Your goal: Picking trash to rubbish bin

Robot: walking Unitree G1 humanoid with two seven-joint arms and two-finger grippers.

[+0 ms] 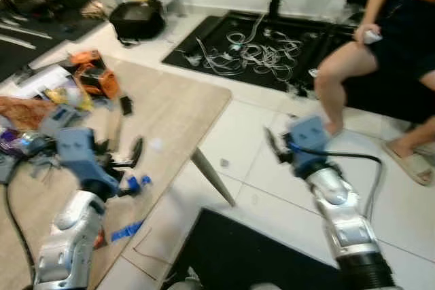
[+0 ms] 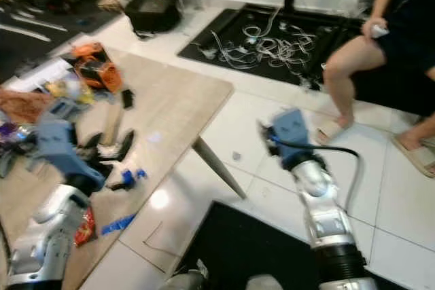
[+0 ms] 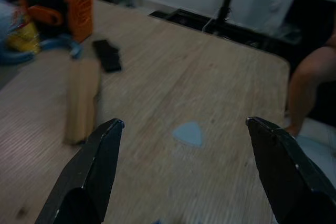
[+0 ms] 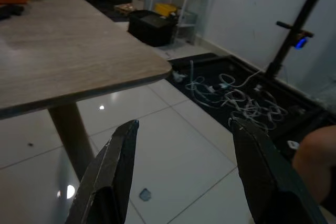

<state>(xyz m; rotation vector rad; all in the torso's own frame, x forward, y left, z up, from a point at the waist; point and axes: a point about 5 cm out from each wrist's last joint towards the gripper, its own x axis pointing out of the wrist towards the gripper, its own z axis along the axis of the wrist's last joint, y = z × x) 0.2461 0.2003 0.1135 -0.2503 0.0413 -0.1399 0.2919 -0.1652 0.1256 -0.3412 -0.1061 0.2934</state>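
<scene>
On the wooden table lies a small pale blue scrap, also seen as the scrap. My left gripper hovers open just short of it, nothing between its fingers. Blue bits, a blue strip and a red wrapper lie near the table's front edge. My right gripper is open and empty over the white tiled floor, right of the table corner. A small grey scrap lies on the tiles below it. A black bin-like container stands on the floor beyond the table.
Clutter covers the table's left: an orange tool, a wooden block, papers. The slanted table leg stands between my arms. A person sits at the right. White cables sprawl on a black mat; another mat lies near me.
</scene>
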